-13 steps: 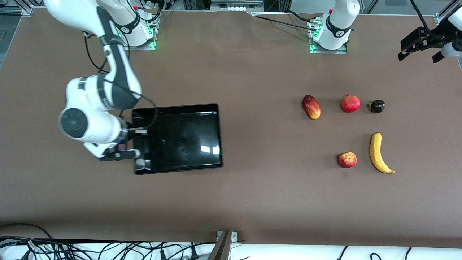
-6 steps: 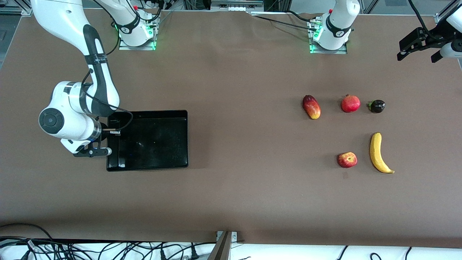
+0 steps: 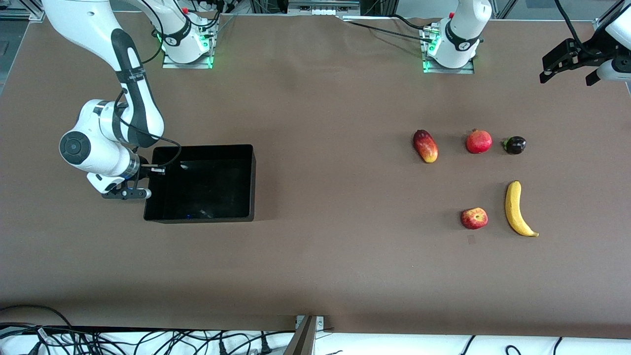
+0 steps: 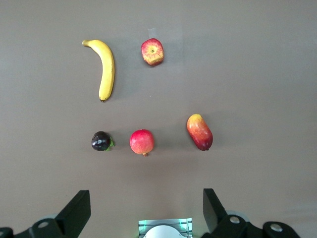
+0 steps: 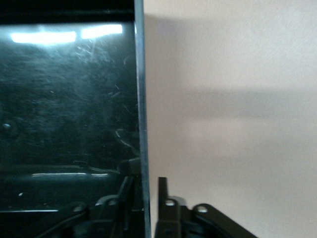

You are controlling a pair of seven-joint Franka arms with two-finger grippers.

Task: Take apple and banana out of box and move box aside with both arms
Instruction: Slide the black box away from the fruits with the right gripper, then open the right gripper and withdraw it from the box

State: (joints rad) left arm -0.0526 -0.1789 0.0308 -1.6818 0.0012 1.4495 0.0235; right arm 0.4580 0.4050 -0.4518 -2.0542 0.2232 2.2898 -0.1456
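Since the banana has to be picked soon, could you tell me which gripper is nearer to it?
Left. The left gripper hangs open, high at the left arm's end of the table where the banana lies; the right gripper is letting go of the box wall at the right arm's end.

box (image 3: 202,182): glossy black, pale glints seen on its floor
apple (image 3: 474,218): red, streaked with yellow
banana (image 3: 515,208): plain yellow, darker at the tip
mango (image 3: 425,146): dark red shaded into yellow
pomegranate (image 3: 478,141): red
small round fruit (image 3: 515,145): dark purple-black, green at the stem
table (image 3: 345,256): flat brown
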